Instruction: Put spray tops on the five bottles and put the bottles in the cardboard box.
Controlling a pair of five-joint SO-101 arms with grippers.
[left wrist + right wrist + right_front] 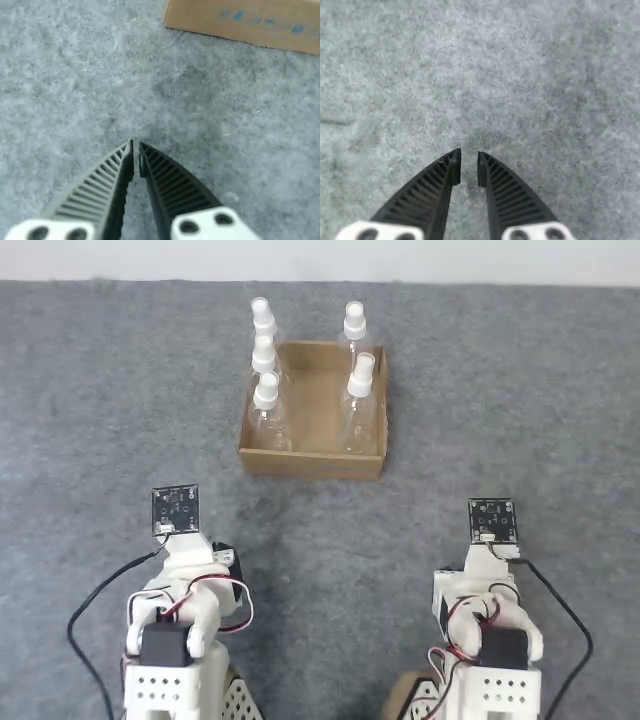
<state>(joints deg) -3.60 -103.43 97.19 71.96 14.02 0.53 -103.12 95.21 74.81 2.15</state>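
The brown cardboard box (310,462) sits open-topped on the desk (520,390), ahead-right of the left pincer (136,145) and ahead-left of the right pincer (469,155). 5 clear bottles (270,422) stand upright inside, each with a white spray top (266,390): 3 along the left wall, 2 along the right.
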